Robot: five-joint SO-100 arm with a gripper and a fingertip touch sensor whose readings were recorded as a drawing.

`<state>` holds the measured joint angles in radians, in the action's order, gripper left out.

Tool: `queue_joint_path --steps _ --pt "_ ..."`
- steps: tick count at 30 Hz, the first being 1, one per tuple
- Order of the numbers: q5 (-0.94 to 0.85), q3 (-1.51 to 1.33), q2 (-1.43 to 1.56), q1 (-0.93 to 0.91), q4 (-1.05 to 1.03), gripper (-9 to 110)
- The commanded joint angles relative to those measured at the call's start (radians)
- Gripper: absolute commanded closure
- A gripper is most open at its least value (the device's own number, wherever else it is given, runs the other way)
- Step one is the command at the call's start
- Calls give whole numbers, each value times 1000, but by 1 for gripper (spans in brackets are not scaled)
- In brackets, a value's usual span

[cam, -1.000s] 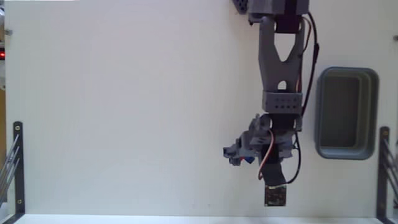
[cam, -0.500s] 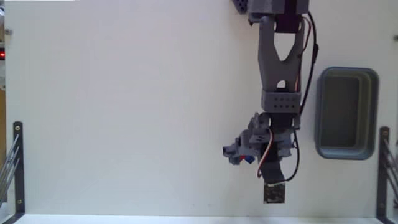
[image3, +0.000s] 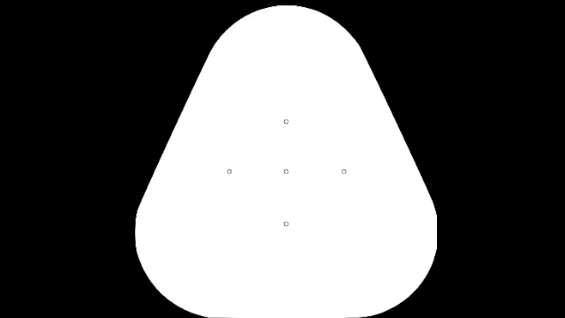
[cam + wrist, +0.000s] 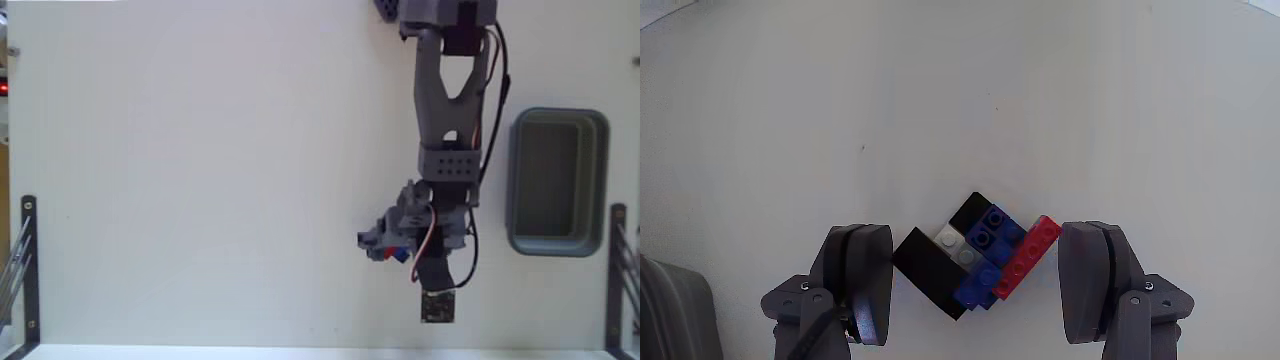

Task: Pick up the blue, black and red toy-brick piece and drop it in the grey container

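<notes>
In my wrist view the claw (image 4: 975,285) sits at the bottom of the frame with both fingers (image 4: 862,280) spread around the toy-brick piece (image 4: 978,258); the black corner touches the left finger and the red brick meets the right one. I can't tell whether it is actually gripping yet. The piece lies on the white table (image 4: 940,100), lower centre. In my fixed view the arm (image 4: 450,100) reaches down from the top, the bricks (image 4: 392,250) show beneath it, and the grey container (image 4: 556,182) stands at the right edge, well apart
</notes>
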<state>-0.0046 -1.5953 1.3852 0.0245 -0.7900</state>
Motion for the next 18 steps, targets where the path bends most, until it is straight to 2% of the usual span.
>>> queue_joint_path --steps 1,18 --pt "5 -4 41 26 14 -9" --pt "5 -8 40 26 19 -8"
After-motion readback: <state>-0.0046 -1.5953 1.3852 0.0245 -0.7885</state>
